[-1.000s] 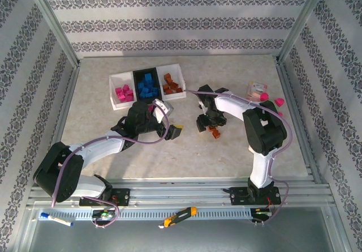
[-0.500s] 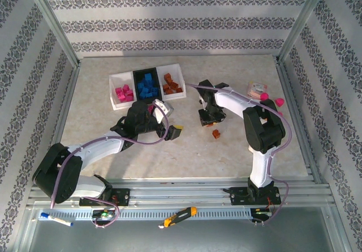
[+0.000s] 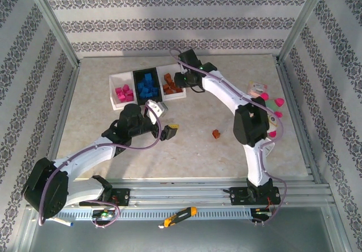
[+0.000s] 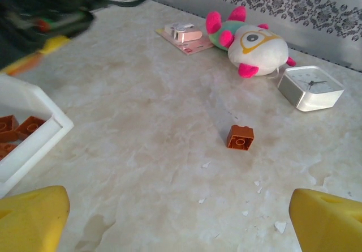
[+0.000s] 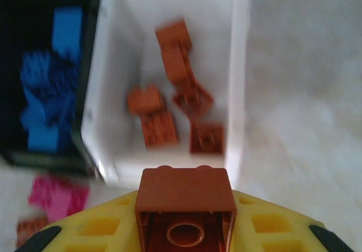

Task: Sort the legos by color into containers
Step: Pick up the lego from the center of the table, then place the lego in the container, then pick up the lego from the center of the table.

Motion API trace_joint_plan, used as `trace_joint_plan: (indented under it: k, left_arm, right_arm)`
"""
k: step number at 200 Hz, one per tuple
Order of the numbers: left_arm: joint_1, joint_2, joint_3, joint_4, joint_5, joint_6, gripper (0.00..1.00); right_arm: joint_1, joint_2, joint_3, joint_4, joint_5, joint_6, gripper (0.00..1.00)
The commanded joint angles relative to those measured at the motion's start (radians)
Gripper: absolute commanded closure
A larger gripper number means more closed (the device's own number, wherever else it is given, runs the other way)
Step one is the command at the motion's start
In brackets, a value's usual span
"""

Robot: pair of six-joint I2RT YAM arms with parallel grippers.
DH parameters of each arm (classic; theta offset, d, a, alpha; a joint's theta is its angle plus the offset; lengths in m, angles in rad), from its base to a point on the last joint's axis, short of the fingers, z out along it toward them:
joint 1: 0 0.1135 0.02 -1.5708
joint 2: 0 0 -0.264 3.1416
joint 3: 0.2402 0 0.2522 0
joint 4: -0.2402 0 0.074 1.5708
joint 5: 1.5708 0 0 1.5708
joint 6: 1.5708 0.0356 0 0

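Observation:
Three trays stand in a row: a white tray (image 3: pixel 117 99) holding pink legos, a black tray (image 3: pixel 137 72) holding blue ones, and a right white tray (image 3: pixel 182 93) holding brown ones. My right gripper (image 3: pixel 180 83) hovers over that right white tray (image 5: pixel 235 65), shut on a brown lego (image 5: pixel 185 192) between its yellow fingers (image 5: pixel 102 226). Several brown legos (image 5: pixel 169 102) lie in the tray below it. Two loose brown legos lie on the table. My left gripper (image 3: pixel 168 132) (image 4: pixel 180 223) stands open and empty, short of one of them.
A pink-and-teal plush toy (image 4: pixel 249 39) (image 3: pixel 272 106), a small packet (image 4: pixel 184 34) (image 3: pixel 257 88) and a white clock (image 4: pixel 310 86) sit at the table's right side. A corner of the right white tray (image 4: pixel 39 133) lies behind my left gripper.
My right gripper closed on a brown lego at mid-table and carried it back-left to above the right white tray. One brown lego stayed behind. The left arm shifted slightly.

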Motion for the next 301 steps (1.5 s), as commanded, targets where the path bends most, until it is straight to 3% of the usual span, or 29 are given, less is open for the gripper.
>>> trace_joint_plan:
  k: [1, 30, 56, 82, 119, 166, 208, 243, 301]
  left_arm:
    - [0.011, -0.044, -0.014, -0.045, -0.040, 0.015, 0.01]
    - [0.012, -0.058, -0.015, -0.071, -0.050, 0.007, 0.01]
    - [0.011, -0.065, -0.014, -0.073, -0.057, 0.007, 0.01]
    - [0.011, -0.064, -0.012, -0.064, -0.061, 0.025, 0.01]
    - [0.012, -0.040, -0.002, -0.052, -0.029, 0.061, 0.01]
    - [0.009, 0.006, 0.057, -0.120, 0.061, 0.099, 0.01]
    - [0.002, 0.024, 0.093, -0.209, 0.096, 0.142, 0.01]
    - [-0.003, 0.010, 0.078, -0.207, 0.118, 0.130, 0.01]
    - [-0.002, 0.004, 0.077, -0.214, 0.146, 0.122, 0.01]
  right_arm:
    - [0.004, 0.131, 0.149, 0.042, 0.080, 0.046, 0.68]
    - [-0.003, 0.294, 0.380, -0.002, 0.140, 0.055, 0.67]
    - [-0.012, 0.382, 0.526, -0.043, 0.100, 0.045, 0.66]
    - [-0.013, 0.366, 0.545, -0.070, 0.101, 0.011, 0.49]
    - [-0.019, 0.153, 0.262, -0.039, 0.114, -0.024, 0.32]
    - [-0.050, -0.246, -0.310, 0.028, 0.050, -0.047, 0.28]
    - [-0.063, -0.489, -0.640, -0.159, 0.056, -0.168, 0.27]
    - [-0.080, -0.555, -0.790, -0.269, 0.036, -0.173, 0.30]
    - [-0.097, -0.431, -0.826, -0.273, -0.024, -0.133, 0.41]
